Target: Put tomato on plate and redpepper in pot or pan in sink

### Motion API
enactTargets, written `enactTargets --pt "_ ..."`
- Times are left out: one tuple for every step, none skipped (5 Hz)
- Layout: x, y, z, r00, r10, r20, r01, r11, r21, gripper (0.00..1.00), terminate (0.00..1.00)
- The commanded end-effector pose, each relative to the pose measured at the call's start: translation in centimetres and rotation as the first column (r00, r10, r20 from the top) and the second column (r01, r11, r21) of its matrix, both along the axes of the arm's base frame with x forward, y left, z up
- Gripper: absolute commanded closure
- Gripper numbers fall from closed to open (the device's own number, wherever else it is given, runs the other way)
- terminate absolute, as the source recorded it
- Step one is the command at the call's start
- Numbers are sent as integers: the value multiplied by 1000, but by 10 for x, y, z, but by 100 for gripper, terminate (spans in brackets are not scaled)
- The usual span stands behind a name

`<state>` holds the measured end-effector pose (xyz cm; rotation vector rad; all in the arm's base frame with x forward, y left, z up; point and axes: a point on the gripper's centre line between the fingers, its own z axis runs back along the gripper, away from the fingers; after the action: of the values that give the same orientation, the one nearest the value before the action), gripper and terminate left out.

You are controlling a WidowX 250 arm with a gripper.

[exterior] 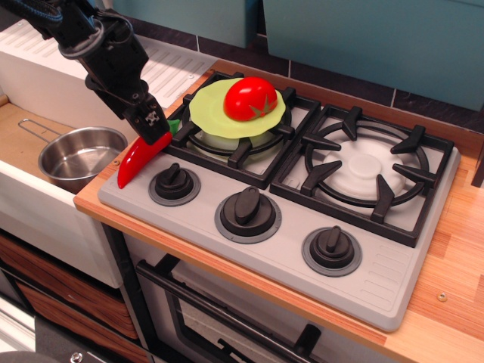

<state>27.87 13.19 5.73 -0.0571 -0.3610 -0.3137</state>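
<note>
The round red tomato (249,98) sits on the lime-green plate (206,111), which rests on the left burner of the toy stove. The long redpepper (137,162) lies at the stove's left edge, tip pointing toward me. My black gripper (153,128) is down on the pepper's upper end, hiding most of its green stem. How its fingers stand around the pepper is not visible. The steel pot (79,155) stands empty in the sink (34,200), just left of the pepper.
The stove (318,249) has three black knobs along its front and a bare right burner (367,170). A white ridged drainboard (38,49) runs behind the sink. Teal boxes stand along the back wall. Wooden counter shows at the right.
</note>
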Motion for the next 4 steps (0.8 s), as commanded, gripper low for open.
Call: enactTargets --pt "14 17 7 999 -27 41 26 999 28 0 0" --pt "15 16 2 999 -25 36 24 1000 12 0 0" --pt "13 14 -4 999 -33 20 33 999 10 0 0" --pt "8 9 -9 1000 -22 7 22 1000 -3 0 0"
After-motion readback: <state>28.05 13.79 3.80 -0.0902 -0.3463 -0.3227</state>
